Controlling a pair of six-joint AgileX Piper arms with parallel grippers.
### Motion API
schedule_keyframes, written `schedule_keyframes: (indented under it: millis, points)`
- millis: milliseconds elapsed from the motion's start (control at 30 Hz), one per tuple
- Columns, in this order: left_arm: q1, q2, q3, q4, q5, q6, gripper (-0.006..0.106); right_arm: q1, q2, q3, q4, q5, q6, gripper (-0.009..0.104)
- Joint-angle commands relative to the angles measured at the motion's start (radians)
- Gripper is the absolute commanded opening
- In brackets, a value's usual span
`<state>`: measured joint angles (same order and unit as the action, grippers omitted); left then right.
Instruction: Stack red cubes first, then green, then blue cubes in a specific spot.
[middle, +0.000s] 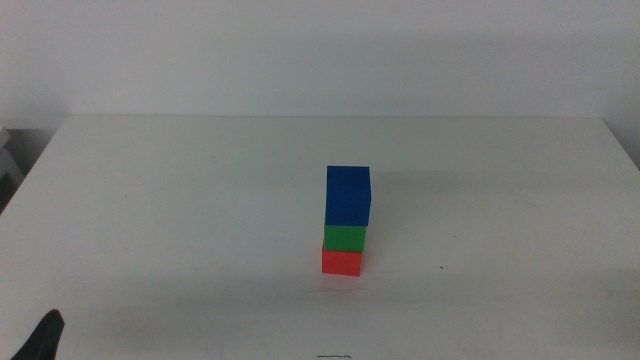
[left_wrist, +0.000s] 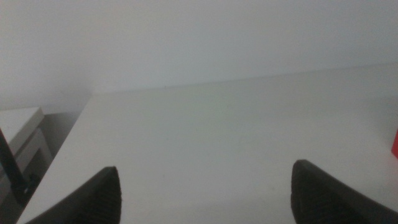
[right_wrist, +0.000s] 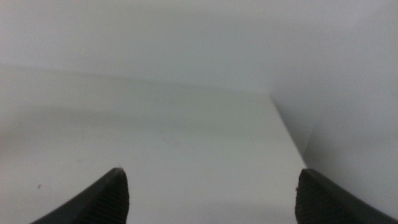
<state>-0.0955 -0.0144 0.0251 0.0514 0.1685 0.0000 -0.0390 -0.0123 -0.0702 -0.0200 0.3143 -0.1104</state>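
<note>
On the plain white tabletop (middle: 180, 200) stands a three-cube tower: the small matte red cube (middle: 341, 262) at the base, the bright green cube (middle: 344, 237) on it, the deep blue cube (middle: 348, 195) on top. The left gripper (left_wrist: 205, 193) waits well apart from the tower, jaws spread and empty. The right gripper (right_wrist: 208, 196) is likewise released, over bare table.

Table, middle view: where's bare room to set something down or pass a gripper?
Bare white table on both sides of the stack: red cube, green cube, blue cube. Only the stack itself is crowded. Left gripper sits at the near-left corner; both grippers open.
</note>
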Motion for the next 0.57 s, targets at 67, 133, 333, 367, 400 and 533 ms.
schedule_keyframes:
  millis: [67,133,333,367,400,533]
  points:
    - [-0.001,-0.019,0.001,-0.013,-0.114,-0.005,0.094,-0.006,-0.02,0.019,-0.025,-0.2,-0.012,0.088]
    - [-0.001,-0.019,0.001,-0.013,-0.127,-0.005,0.094,-0.006,-0.02,0.036,-0.023,-0.223,-0.012,0.088]
    - [-0.001,-0.019,0.001,-0.013,-0.124,-0.005,0.094,-0.006,-0.02,0.081,-0.019,-0.221,-0.011,0.088]
    - [-0.001,-0.019,0.001,-0.013,-0.124,-0.005,0.094,-0.006,-0.02,0.081,-0.018,-0.225,-0.011,0.088]
    - [-0.001,-0.019,0.001,-0.012,-0.124,-0.005,0.094,-0.006,-0.02,0.081,-0.018,-0.227,-0.011,0.088]
    - [-0.001,-0.019,0.001,-0.012,-0.124,-0.005,0.094,-0.006,-0.01,0.081,-0.018,-0.223,-0.011,0.088]
